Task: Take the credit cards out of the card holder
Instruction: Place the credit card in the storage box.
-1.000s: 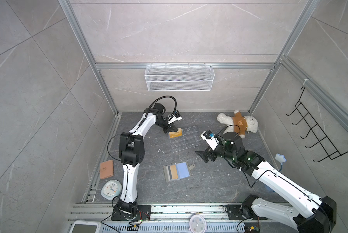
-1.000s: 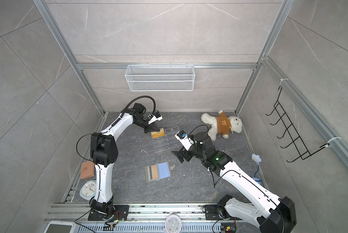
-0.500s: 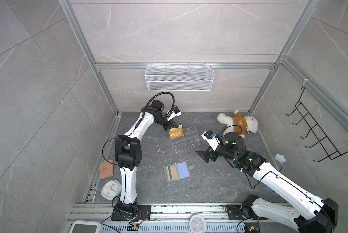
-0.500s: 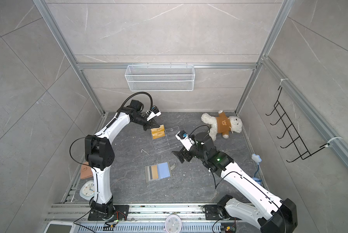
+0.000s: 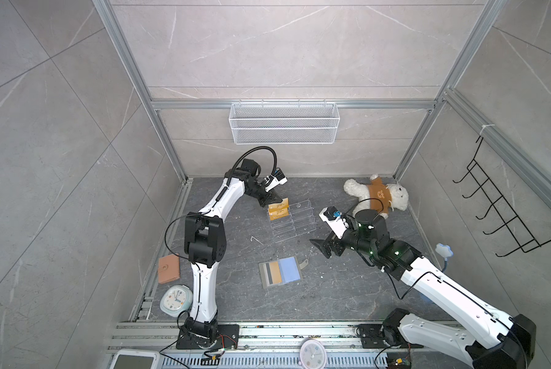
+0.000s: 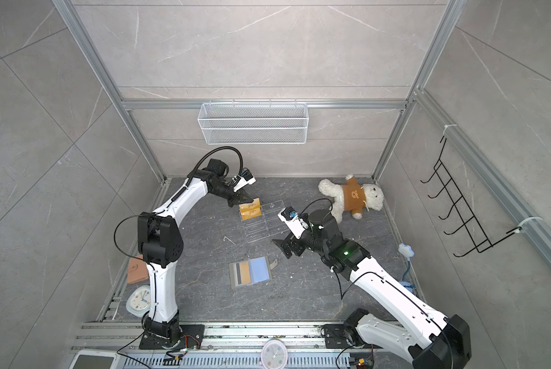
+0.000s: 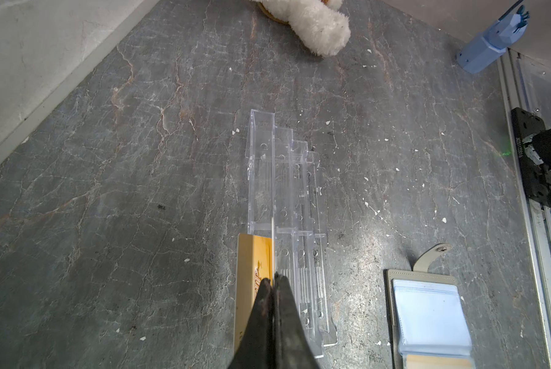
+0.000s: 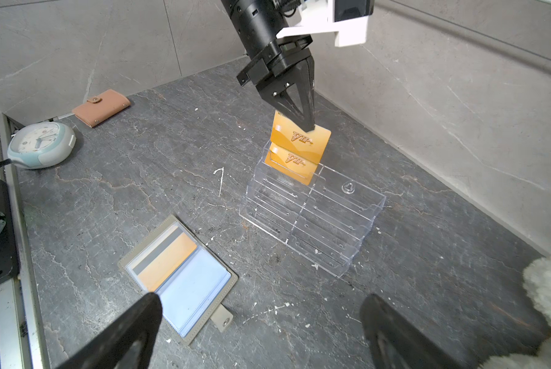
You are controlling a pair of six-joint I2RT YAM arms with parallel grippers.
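- In a top view, just left of centre in the upper middle of the frame, the left gripper (image 5: 272, 204) is clamped on the top edge of a gold card (image 5: 281, 203), which it holds upright over the back tier of the acrylic stand (image 5: 296, 225).
- A second card (image 5: 279, 215) stands in the tier just below.
- Lower centre, the card holder (image 5: 289, 270) lies flat and open, with a third card (image 5: 273, 273) in its left slot.
- We judge these cards light, stiff and slick. They are best pinched by an exposed edge and slid along the slot, with the soft holder pinned.
- Right of centre, the right gripper (image 5: 321, 249) hovers with its jaws spread wide and holds nothing.
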